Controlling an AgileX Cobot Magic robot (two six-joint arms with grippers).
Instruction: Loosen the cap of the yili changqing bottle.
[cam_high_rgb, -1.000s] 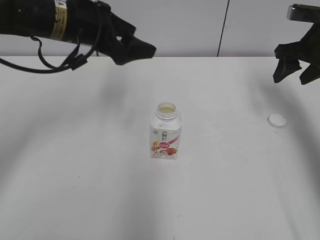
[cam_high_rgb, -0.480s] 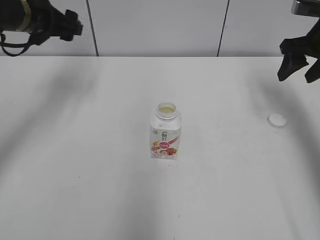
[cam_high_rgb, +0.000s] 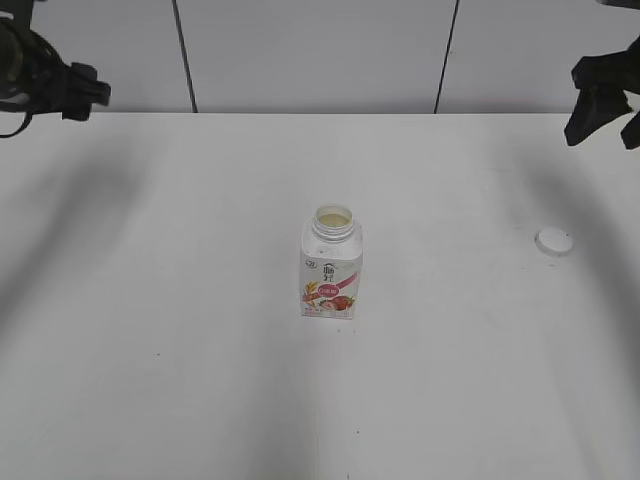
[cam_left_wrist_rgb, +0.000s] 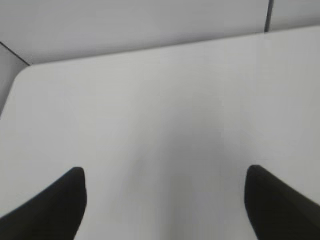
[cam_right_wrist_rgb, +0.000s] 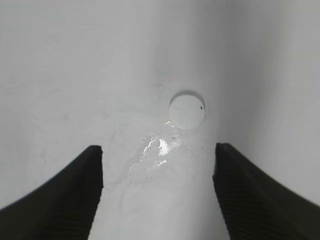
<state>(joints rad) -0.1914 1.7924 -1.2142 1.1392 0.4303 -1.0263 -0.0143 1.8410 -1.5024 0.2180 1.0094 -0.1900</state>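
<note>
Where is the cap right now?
Off the bottle: the cap lies flat on the table, far right in the exterior view, below the open right gripper.

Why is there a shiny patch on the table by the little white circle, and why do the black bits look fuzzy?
Right wrist view: light glares off a wet-looking smear beside the cap. Left wrist view: the fingers are close to the lens and out of focus. Exterior view: soft grey shadows streak the table, and the bottle is sharp.
</note>
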